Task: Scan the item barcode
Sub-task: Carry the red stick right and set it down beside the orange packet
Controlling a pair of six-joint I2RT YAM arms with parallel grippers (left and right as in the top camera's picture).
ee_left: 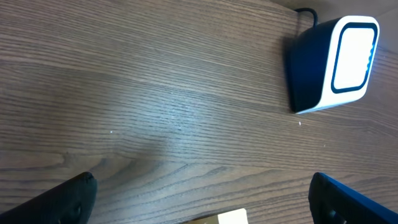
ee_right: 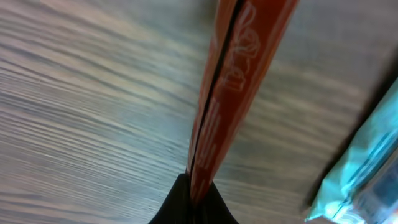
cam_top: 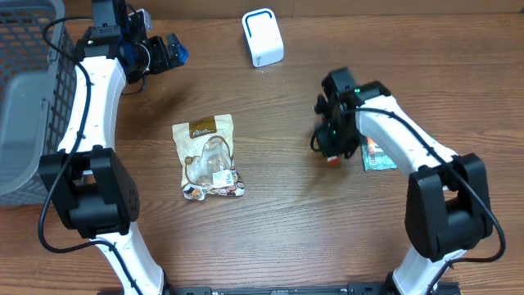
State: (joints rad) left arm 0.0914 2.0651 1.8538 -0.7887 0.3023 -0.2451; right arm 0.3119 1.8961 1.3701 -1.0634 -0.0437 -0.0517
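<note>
I am pinching the orange packet point(ee_right: 230, 93) edgewise in my right claw point(cam_top: 330, 154), right of the scanner point(cam_top: 262, 37), leaving its faces scannable; my left claw point(cam_top: 172, 51) is hanging spread.

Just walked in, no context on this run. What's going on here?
The right gripper is shut on a thin orange packet, pinching it edge-on over the table, next to a teal packet lying on the wood. The left gripper is open and empty at the back of the table, left of the white scanner. A snack bag lies mid-table and a grey basket sits at the far left. The orange packet is not at the scanner yet.
</note>
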